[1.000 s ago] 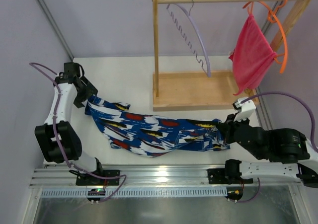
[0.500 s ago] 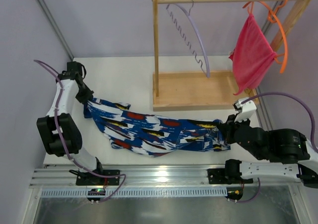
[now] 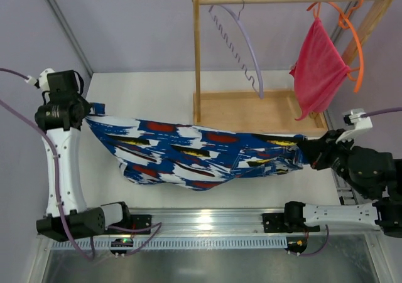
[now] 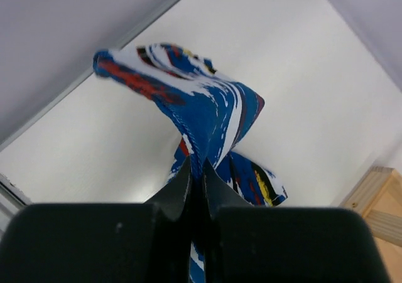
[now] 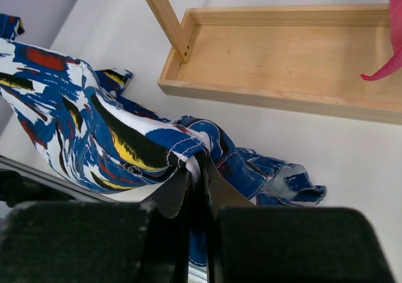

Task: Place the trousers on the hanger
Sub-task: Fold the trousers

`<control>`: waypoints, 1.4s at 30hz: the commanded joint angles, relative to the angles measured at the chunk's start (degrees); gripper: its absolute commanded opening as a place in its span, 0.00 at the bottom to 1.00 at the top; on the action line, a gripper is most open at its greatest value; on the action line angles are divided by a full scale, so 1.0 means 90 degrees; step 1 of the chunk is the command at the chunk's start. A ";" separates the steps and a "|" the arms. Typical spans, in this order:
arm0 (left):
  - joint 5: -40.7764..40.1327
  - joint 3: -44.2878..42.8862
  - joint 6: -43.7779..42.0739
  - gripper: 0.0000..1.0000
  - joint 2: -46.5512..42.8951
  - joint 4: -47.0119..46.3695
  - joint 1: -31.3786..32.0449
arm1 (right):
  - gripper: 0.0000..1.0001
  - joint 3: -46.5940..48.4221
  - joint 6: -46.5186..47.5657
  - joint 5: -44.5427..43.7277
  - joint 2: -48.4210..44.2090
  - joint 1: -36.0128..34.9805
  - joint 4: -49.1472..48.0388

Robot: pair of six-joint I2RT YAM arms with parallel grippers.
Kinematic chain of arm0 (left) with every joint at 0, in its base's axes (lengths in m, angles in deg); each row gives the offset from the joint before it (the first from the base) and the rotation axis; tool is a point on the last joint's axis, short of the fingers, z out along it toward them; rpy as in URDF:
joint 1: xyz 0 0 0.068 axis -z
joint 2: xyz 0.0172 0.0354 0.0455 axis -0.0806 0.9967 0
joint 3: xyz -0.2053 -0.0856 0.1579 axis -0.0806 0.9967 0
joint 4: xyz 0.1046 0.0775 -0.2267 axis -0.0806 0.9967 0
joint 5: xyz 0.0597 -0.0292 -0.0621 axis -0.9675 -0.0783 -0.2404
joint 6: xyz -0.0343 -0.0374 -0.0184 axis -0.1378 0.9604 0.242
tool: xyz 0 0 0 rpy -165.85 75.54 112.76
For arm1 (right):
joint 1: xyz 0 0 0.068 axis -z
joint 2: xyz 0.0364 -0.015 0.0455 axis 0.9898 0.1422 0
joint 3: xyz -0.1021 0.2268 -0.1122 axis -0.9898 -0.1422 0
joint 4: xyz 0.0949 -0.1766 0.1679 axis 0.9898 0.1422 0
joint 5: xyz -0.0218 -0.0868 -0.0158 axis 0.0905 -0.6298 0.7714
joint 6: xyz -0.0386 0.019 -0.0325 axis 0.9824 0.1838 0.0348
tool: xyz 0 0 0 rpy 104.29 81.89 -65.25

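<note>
The left arm (image 3: 65,164) stands at the left edge of the top view, its white link rising almost straight from the base at lower left to a dark wrist at mid-height that turns toward frame centre. The left gripper (image 3: 90,112) has its fingers pressed together on a fold of the trousers (image 3: 188,151), no gap between them. The right arm (image 3: 367,170) is folded at the right edge, wrist pointing left. The right gripper (image 3: 306,152) is likewise clamped on the trousers
</note>
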 commanded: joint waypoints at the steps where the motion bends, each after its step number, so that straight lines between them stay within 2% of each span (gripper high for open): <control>1: -0.0477 -0.0080 0.0065 0.00 -0.0743 -0.0025 -0.0012 | 0.04 0.0467 -0.0110 -0.0336 -0.0517 0.0014 -0.0255; 5: -0.0566 0.0027 0.0153 0.00 -0.1349 -0.0279 -0.0012 | 0.04 0.0468 0.0093 -0.0197 -0.0899 0.0014 -0.0616; 8: -0.0147 0.0281 0.0202 0.00 -0.1428 -0.0602 -0.0021 | 0.04 0.0409 0.0387 -0.0821 -0.0627 0.0014 -0.0724; 11: 0.0235 0.0360 0.0221 0.00 -0.0990 -0.0739 -0.0021 | 0.04 0.0360 0.1012 -0.1680 0.0105 0.0014 -0.0764; 14: 0.0284 0.0252 0.0202 0.00 -0.0336 -0.0661 -0.0021 | 0.04 0.0409 0.0760 -0.2471 0.0962 0.0014 -0.0208; 17: 0.0381 0.0213 0.0241 0.00 0.0163 -0.0661 -0.0012 | 0.04 0.0214 0.1040 -0.2454 0.1385 0.0228 -0.0478; 18: 0.0411 0.0242 0.0260 0.00 0.0270 -0.0700 -0.0012 | 0.04 0.0049 0.1371 -0.2038 0.1415 0.0374 -0.1282; 19: 0.0459 0.0291 0.0299 0.00 0.0416 -0.0768 -0.0012 | 0.04 -0.0368 0.2070 -0.1695 0.1435 0.0597 -0.1706; 20: 0.0508 0.0339 0.0309 0.00 0.0495 -0.0836 -0.0012 | 0.04 -0.0556 0.2270 -0.1218 0.1474 0.1131 -0.2087; 21: 0.0499 0.0408 0.0329 0.00 0.0563 -0.0953 -0.0012 | 0.04 -0.0723 0.2408 -0.0334 0.1609 0.1523 -0.2507; 22: 0.0489 0.0428 0.0329 0.00 0.0642 -0.0973 -0.0012 | 0.04 -0.1014 0.2487 0.0159 0.1736 0.1914 -0.2598; 23: 0.0470 0.0437 0.0348 0.00 0.0836 -0.1022 -0.0021 | 0.04 -0.1114 0.2497 0.0579 0.1854 0.2856 -0.2628; 24: 0.0470 0.0447 0.0358 0.00 0.0925 -0.1061 -0.0021 | 0.04 -0.1212 0.2497 0.0989 0.2048 0.3320 -0.2725; 25: 0.0479 0.0457 0.0358 0.00 0.1051 -0.1158 -0.0031 | 0.04 -0.1503 0.2545 0.1883 0.2079 0.3730 -0.2871; 26: 0.0499 0.0447 0.0387 0.00 0.1246 -0.1198 -0.0041 | 0.04 -0.1660 0.2575 0.2182 0.2051 0.4547 -0.3037; 29: 0.0684 0.0428 0.0436 0.00 0.1550 -0.1441 -0.0041 | 0.04 -0.1964 0.2497 0.3101 0.1992 0.5703 -0.3458; 30: 0.0762 0.0428 0.0465 0.00 0.1754 -0.1510 -0.0041 | 0.04 -0.1964 0.2478 0.3258 0.2030 0.6345 -0.3555; 31: 0.0927 0.0370 0.0485 0.00 0.1833 -0.1607 -0.0041 | 0.04 -0.1887 0.2497 0.3578 0.2185 0.6603 -0.3595; 35: 0.1407 0.0379 0.0456 0.00 0.2224 -0.1949 -0.0041 | 0.04 -0.1565 0.2546 0.3757 0.2684 0.7250 -0.3868; 42: 0.1827 0.0311 0.0455 0.00 0.2693 -0.2447 -0.0041 | 0.04 -0.1027 0.2800 0.3114 0.3544 0.7660 -0.4376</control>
